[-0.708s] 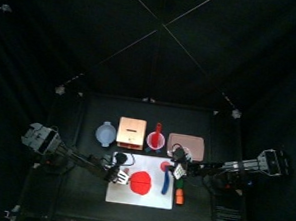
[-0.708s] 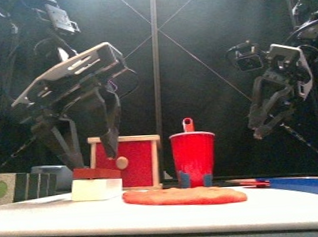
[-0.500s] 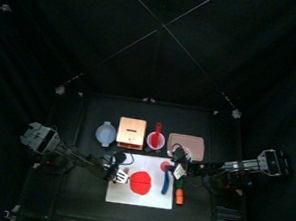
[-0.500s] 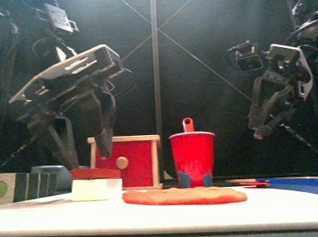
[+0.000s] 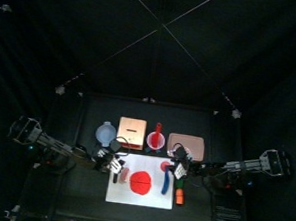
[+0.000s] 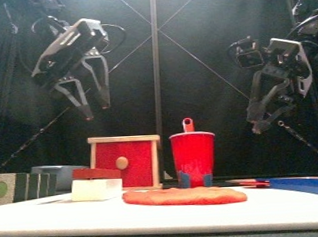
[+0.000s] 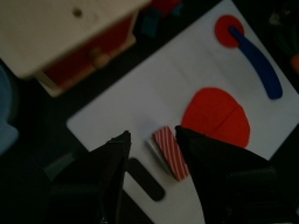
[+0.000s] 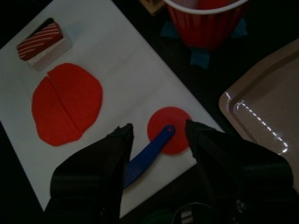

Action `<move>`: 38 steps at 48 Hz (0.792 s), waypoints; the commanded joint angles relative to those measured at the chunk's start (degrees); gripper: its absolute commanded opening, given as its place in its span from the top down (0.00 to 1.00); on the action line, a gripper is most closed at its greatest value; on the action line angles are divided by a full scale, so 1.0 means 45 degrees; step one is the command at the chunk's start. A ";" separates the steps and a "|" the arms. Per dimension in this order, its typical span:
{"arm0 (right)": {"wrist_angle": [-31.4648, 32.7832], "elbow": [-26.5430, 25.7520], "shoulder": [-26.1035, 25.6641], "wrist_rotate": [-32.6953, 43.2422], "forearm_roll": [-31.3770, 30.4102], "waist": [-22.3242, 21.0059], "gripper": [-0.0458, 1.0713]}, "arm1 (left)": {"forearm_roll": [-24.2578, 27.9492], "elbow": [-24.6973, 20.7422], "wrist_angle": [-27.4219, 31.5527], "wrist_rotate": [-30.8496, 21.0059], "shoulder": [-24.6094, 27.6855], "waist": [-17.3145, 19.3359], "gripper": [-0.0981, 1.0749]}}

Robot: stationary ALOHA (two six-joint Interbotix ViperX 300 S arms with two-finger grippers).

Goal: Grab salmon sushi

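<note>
A: You are hovering the left tool (image 7: 153, 150), jaws apart, above the salmon sushi (image 7: 170, 152) lying untouched beside the red disc (image 7: 218, 116).

B: Retreat step, I judge. Next you are drawing back, jaws open. Right tool (image 8: 156, 137) is hanging wide open, empty.

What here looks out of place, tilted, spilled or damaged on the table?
Nothing stands out. The salmon sushi sits flat on the white mat, the red cup stands upright, and nothing is spilled. Both grippers hang above the table, holding nothing.
</note>
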 commanded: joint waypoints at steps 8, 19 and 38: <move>-0.0039 -0.0293 -0.0430 -0.0039 -0.0059 -0.0078 0.20 | 0.3809 0.0781 -0.1328 -0.0078 -0.0977 0.0332 0.21; -0.0039 -0.0332 -0.0684 -0.0039 -0.0176 -0.0098 0.20 | 0.7187 0.1387 -0.3105 -0.0078 -0.1504 0.0078 0.21; 0.0000 -0.0332 -0.0684 0.0000 -0.0098 -0.0156 0.20 | 0.8398 0.2266 -0.5000 -0.0059 -0.2344 -0.0078 0.21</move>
